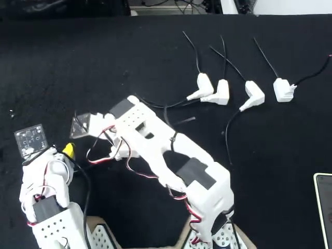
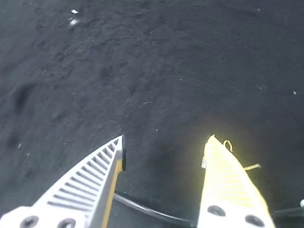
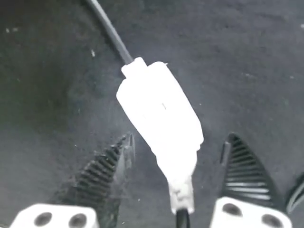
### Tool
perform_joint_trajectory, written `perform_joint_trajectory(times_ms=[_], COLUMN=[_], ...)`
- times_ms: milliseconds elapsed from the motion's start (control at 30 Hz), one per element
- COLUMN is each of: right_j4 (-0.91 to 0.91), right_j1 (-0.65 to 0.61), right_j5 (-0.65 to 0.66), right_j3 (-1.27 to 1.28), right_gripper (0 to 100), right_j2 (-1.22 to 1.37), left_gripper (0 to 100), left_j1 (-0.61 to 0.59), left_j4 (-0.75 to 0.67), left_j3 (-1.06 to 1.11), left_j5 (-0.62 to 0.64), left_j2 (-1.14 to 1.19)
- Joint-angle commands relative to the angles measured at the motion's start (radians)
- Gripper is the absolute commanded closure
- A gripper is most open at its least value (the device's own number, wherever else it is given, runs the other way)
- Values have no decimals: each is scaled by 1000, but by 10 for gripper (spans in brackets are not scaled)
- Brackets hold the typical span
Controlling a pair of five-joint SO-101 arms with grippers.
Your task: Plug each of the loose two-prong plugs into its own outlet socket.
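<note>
The right gripper point(image 3: 179, 138) is open and straddles the white plug point(image 3: 159, 111) mid-frame; closing off-centre could twist the plug sideways.

I see a black bench point(image 1: 78, 62) with four white plugs point(image 1: 252, 95) on black cords point(image 1: 196, 52) lying toward its far side.

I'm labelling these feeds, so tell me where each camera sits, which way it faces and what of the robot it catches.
High view: fixed overhead, looking down on black cloth, white plugs, the left arm and right arm.
Left wrist view: on the left arm, facing down at bare cloth; its open left gripper shows.
Right wrist view: on the right arm, facing down at a white plug framed by the open right gripper.
Shared: high and left wrist views both show the yellow finger.
</note>
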Motion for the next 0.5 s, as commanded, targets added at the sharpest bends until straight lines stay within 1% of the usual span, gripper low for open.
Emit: perform_joint_trajectory(times_ms=[0,133,300,333,367,467], right_j4=[-57,-137,-238,-241,-242,-244], right_j1=[-15,-12,-14,-12,-11,8], right_j5=[48,89,91,87,78,66], right_j3=[21,84,136,136,136,117], right_gripper=[702,702,714,744,795,997], right_j2=[-62,-62,-62,-65,-70,-71], left_gripper=[726,726,726,726,726,726], left_j1=[-12,-12,-12,-12,-12,-12], left_j4=[3,3,3,3,3,3], left_j3=[-47,-47,-45,-45,-45,-45], left_j5=[26,26,26,26,26,26], left_j2=[-8,-8,-8,-8,-8,-8])
